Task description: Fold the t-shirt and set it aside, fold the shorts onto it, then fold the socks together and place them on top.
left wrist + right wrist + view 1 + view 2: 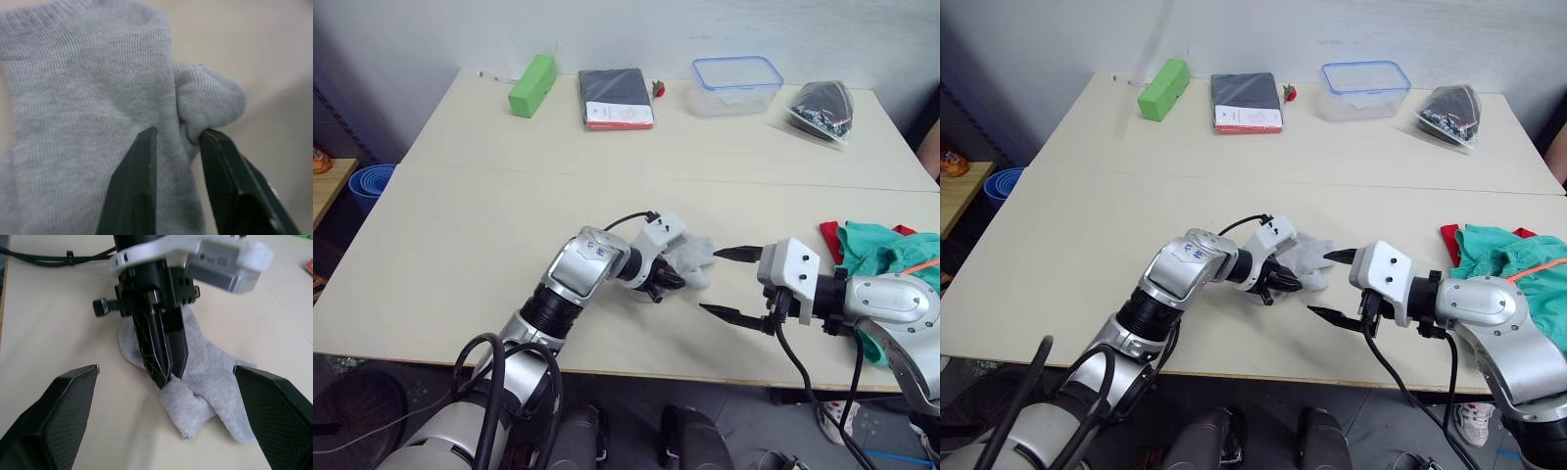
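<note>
The light grey socks (693, 258) lie on the table near the front middle, one overlapping the other. My left gripper (668, 281) is slightly open and opening at a bunched fold at their near edge, and its dark fingers (137, 186) are apart. My right gripper (715, 282) hovers just right of the socks, wide open and pointing at them, holding nothing. At the table's right edge the teal-green shorts (881, 250) lie in a heap with an orange drawstring. The red t-shirt (829, 235) peeks out from under them.
Along the far edge of the table (460, 245) stand a green block (532, 85), a black book (616, 98), a clear box with a blue rim (737, 85) and a plastic bag of dark items (822, 110). A blue bucket (370, 186) sits on the floor to the left.
</note>
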Controlling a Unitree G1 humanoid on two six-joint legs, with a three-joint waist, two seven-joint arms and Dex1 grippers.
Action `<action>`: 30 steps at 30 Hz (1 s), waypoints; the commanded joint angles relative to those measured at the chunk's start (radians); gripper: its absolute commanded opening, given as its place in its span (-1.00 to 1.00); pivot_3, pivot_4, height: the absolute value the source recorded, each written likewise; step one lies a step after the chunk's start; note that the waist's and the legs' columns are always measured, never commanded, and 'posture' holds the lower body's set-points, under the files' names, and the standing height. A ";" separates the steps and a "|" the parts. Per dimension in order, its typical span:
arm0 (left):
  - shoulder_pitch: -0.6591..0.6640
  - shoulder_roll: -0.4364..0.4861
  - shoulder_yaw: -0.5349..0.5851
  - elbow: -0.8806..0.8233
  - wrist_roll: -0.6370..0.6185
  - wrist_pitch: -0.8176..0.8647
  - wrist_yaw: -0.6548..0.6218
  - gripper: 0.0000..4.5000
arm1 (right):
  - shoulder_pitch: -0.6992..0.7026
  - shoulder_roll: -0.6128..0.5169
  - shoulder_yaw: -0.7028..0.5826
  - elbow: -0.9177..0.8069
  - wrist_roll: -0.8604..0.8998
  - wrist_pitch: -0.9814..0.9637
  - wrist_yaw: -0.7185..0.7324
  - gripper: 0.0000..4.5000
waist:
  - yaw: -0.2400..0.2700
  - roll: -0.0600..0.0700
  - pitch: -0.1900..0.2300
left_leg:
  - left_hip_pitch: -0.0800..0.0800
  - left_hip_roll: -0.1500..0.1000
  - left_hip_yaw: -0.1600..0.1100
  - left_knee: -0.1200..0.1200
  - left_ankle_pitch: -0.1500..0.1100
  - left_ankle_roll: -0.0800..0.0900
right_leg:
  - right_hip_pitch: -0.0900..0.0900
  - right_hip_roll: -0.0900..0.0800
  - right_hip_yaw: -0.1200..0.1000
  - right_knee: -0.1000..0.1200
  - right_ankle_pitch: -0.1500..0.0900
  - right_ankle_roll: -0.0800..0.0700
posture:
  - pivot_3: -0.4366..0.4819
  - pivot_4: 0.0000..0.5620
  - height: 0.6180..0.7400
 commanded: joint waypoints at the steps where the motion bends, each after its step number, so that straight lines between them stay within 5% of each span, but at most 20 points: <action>1: -0.007 0.099 0.048 -0.176 -0.102 -0.010 -0.093 0.05 | 0.007 -0.018 0.000 0.012 -0.035 -0.053 0.009 1.00 | -0.001 0.000 0.000 | 0.000 0.000 0.000 0.000 0.000 0.000 | 0.000 0.000 0.000 -0.001 0.000 0.000 | -0.05 -0.47 1.00; 7: 0.034 0.364 0.006 -0.279 -0.103 -0.248 -0.221 0.83 | -0.020 -0.030 0.029 0.099 -0.142 -0.158 0.004 1.00 | -0.002 0.001 0.000 | 0.002 0.000 0.001 -0.001 -0.001 -0.003 | 0.001 0.000 0.002 -0.002 -0.001 -0.001 | -0.05 -0.47 1.00; 12: 0.100 0.468 -0.079 -0.283 -0.049 -0.441 -0.272 0.83 | -0.121 -0.037 0.098 0.251 -0.271 -0.302 0.012 1.00 | -0.002 0.001 0.000 | 0.003 0.000 0.003 -0.002 -0.001 -0.003 | 0.000 0.001 0.002 -0.002 -0.001 -0.001 | -0.05 -0.47 1.00; 22: 0.147 0.384 -0.183 -0.194 0.055 -0.611 -0.239 0.83 | -0.405 0.065 0.298 0.673 -0.523 -0.639 -0.033 1.00 | -0.007 0.001 0.000 | 0.002 0.001 0.004 0.000 0.000 -0.002 | 0.000 0.007 0.002 0.000 -0.001 -0.002 | -0.05 -0.47 1.00; 24: 0.147 0.374 -0.187 -0.165 0.069 -0.623 -0.231 0.84 | -0.438 0.087 0.315 0.728 -0.546 -0.674 -0.040 0.83 | -0.011 0.001 0.001 | 0.002 0.002 0.004 0.000 0.000 -0.002 | 0.000 0.009 0.001 0.002 -0.001 -0.002 | -0.05 -0.47 1.00; 30: 0.159 0.375 -0.186 -0.143 0.084 -0.623 -0.245 0.01 | -0.474 0.110 0.330 0.803 -0.573 -0.740 -0.042 -0.06 | -0.018 0.001 0.001 | 0.002 0.003 0.004 0.001 0.000 -0.002 | 0.000 0.010 -0.001 0.002 -0.001 -0.002 | -0.05 -0.47 1.00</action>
